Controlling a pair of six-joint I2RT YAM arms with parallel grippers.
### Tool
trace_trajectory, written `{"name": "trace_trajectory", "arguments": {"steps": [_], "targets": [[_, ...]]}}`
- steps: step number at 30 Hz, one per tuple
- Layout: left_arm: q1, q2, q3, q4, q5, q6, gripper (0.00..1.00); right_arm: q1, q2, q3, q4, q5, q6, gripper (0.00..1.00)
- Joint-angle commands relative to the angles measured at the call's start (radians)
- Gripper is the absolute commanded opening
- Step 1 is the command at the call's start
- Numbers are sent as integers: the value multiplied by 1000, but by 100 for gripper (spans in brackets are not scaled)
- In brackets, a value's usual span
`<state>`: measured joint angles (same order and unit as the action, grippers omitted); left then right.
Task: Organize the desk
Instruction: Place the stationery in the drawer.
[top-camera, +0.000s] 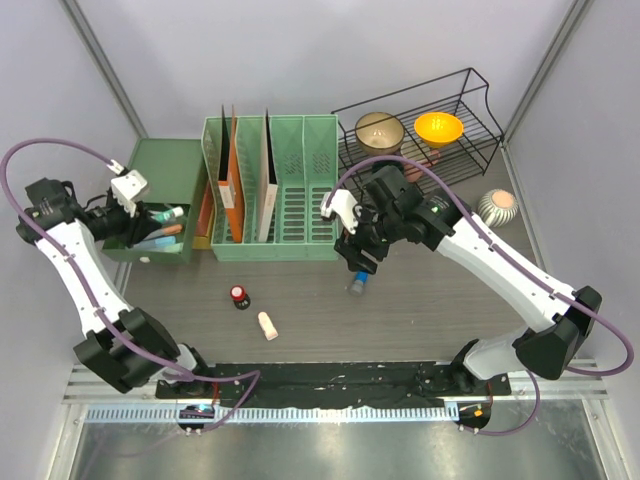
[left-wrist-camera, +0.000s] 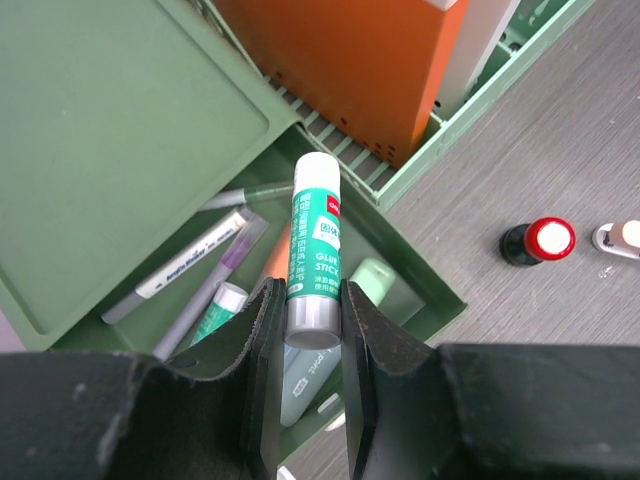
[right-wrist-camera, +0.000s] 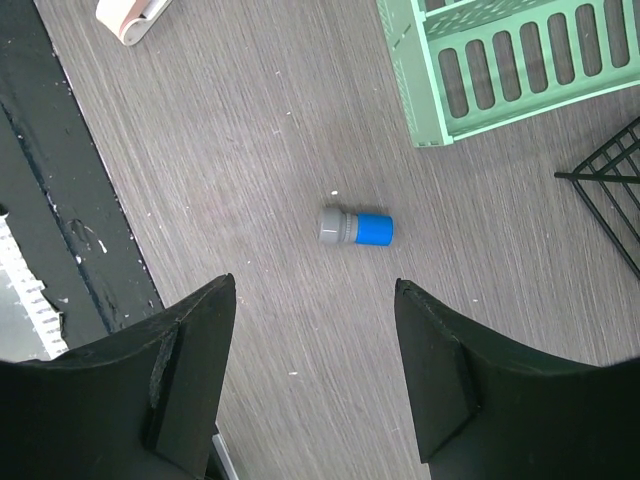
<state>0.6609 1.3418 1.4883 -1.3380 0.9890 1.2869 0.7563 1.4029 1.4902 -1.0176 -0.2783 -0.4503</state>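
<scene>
Left end effector (left-wrist-camera: 312, 305) clamps glue stick (left-wrist-camera: 316, 240) over drawer (left-wrist-camera: 398, 238); right end effector (right-wrist-camera: 312, 290) spread above desk (right-wrist-camera: 230, 130), blue cap (right-wrist-camera: 357, 228) beneath.

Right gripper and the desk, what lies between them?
A small blue-and-grey cylinder lies on the desk, beneath the open right gripper, seen in the right wrist view.

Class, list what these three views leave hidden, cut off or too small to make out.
- Left wrist view: the glue stick and left gripper cover part of the drawer; its pens can't be counted.
- Top view: the right gripper hides at most a small end of the blue-capped tube.
- Right wrist view: the pale pink item is cut off by the top edge.
</scene>
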Motion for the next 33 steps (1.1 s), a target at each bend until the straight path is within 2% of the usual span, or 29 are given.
{"name": "trace_trajectory", "arguments": {"steps": [1, 8, 10, 11, 12, 13, 22, 26, 33], "targets": [[8, 28, 1, 16, -32, -9, 0, -6, -4, 21, 40, 10, -13, 69], [8, 91, 4, 83, -44, -64, 0, -20, -12, 1, 43, 5, -24, 68], [8, 108, 12, 82, -46, -66, 3, -25, -12, -5, 48, 1, -22, 68], [8, 121, 10, 95, -52, -78, 15, -28, -12, -8, 51, -1, -22, 69], [8, 128, 9, 103, -52, -86, 21, -26, -12, -11, 56, -4, -24, 68], [6, 135, 4, 109, -53, -93, 24, -28, -10, -11, 56, -4, -22, 68], [-26, 188, -14, 209, -59, -193, 26, -28, -2, -11, 65, -9, -18, 68], [-50, 198, -11, 234, -69, -219, 42, -29, -4, -24, 65, -9, -16, 69], [-61, 183, -8, 307, -73, -304, 64, -31, -7, -30, 71, -12, -13, 68]]}}
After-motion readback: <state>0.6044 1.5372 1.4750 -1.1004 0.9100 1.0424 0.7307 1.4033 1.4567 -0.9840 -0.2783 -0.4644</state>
